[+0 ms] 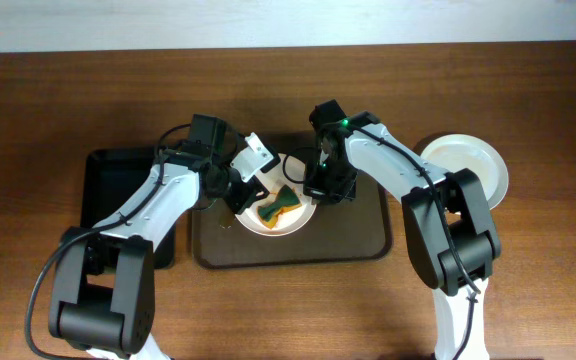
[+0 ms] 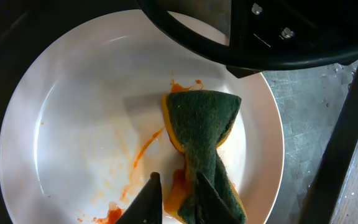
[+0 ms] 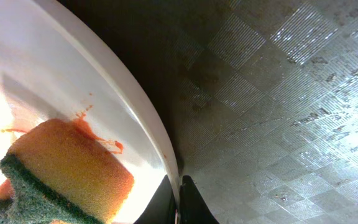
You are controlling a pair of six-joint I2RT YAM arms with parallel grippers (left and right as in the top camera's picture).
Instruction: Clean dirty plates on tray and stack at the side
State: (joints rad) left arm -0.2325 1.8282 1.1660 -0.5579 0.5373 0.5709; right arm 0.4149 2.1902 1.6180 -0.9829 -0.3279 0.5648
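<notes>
A white plate point(image 1: 253, 222) smeared with orange-red sauce sits on the dark brown tray point(image 1: 368, 240). My left gripper point(image 2: 178, 198) is slightly open just above a yellow-and-green sponge point(image 2: 204, 134) that lies on the plate point(image 2: 86, 112) beside the sauce streaks. My right gripper point(image 3: 180, 202) is shut on the plate's rim point(image 3: 148, 118), one finger inside and one outside. The sponge's yellow side point(image 3: 73, 168) shows in the right wrist view. A clean white plate point(image 1: 468, 165) stands on the table at the right.
A smaller black tray point(image 1: 108, 180) lies left of the brown tray, under my left arm. The textured tray floor point(image 3: 278, 112) lies right of the held plate. The wooden table point(image 1: 288, 310) surrounds everything.
</notes>
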